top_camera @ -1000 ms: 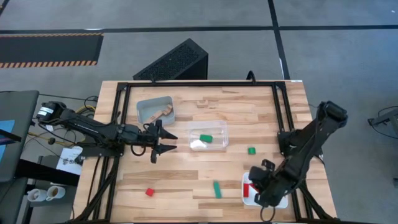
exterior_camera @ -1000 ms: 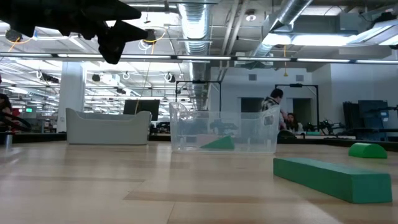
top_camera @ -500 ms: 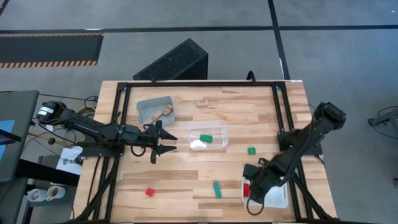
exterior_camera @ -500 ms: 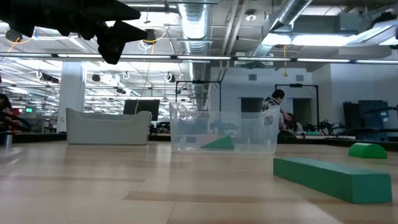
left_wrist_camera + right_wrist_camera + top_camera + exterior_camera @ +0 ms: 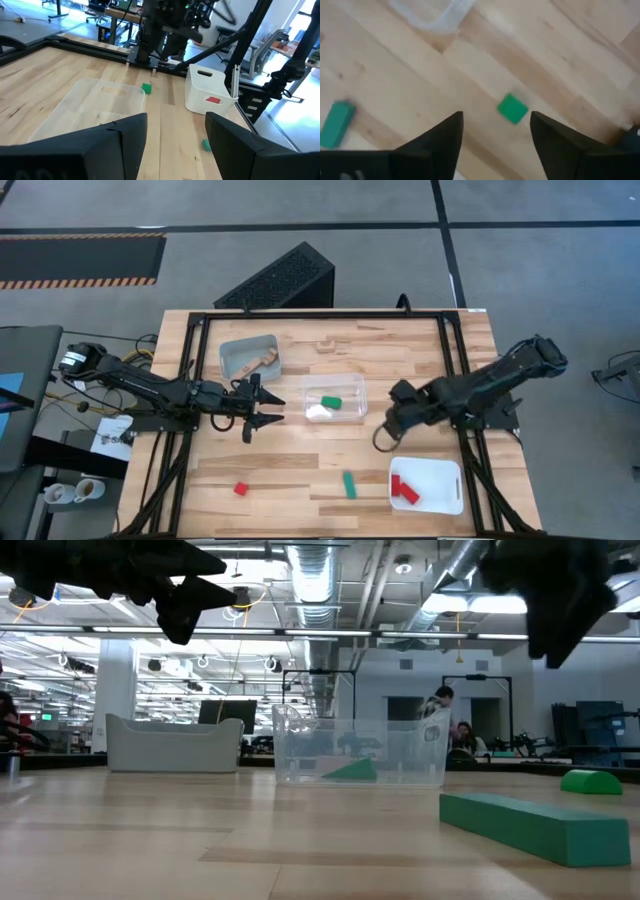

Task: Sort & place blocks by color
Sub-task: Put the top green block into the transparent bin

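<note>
A pale wooden worktop (image 5: 300, 470) fills the middle of the overhead frame, set on a grey floor with a black ribbed case above its upper edge. At table height, an open workshop with ceiling pipes and distant people lies behind it.

The left arm reaches in from the left edge; the left gripper (image 5: 262, 409) hangs at centre-left, fingers parted and holding nothing. The right arm enters from the right edge; the right gripper (image 5: 386, 434) sits right of centre with its fingers spread, empty, directly above a green half-round block that shows between them in its own wrist camera.

A clear plastic bin (image 5: 335, 401) stands at the centre of the frame, between the two grippers, with a green block (image 5: 331, 402) inside. A grey bin (image 5: 249, 357) sits in the upper left of the worktop holding natural wood blocks (image 5: 263, 360). A white tray (image 5: 428, 485) lies at the lower right, holding red blocks (image 5: 403, 489) at its left end.

Loose pieces: a green bar (image 5: 349, 485) at lower centre, just left of the white tray; a red cube (image 5: 240, 489) at lower left; and a natural wood block (image 5: 324, 346) near the upper edge, above the clear bin.
</note>
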Action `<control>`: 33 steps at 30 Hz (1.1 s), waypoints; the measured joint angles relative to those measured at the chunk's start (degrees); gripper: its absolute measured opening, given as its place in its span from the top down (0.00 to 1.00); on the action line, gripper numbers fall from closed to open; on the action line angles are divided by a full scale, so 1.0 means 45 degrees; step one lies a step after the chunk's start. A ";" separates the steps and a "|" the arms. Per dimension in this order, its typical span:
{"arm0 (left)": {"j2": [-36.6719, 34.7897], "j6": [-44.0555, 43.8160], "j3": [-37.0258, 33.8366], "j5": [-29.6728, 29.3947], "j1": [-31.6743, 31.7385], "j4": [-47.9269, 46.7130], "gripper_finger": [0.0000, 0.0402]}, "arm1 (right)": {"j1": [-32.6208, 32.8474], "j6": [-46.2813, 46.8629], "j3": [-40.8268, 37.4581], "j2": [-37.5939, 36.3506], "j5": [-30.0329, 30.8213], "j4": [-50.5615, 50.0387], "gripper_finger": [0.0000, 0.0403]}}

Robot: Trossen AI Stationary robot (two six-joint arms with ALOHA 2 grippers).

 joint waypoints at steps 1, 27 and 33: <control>0.0000 0.0000 0.0000 -0.0003 0.0004 -0.0004 0.54 | -0.0249 -0.0196 -0.0022 0.0147 -0.0022 0.0000 0.35; 0.0005 0.0573 -0.0005 -0.0005 0.0005 -0.0302 0.54 | -0.1529 -0.6584 -0.5011 -0.0639 -0.2124 0.3904 0.25; 0.0001 0.0568 -0.0005 -0.0062 0.0005 -0.0297 0.54 | -0.1750 -0.8180 -0.5003 0.1074 -0.2531 0.4177 0.25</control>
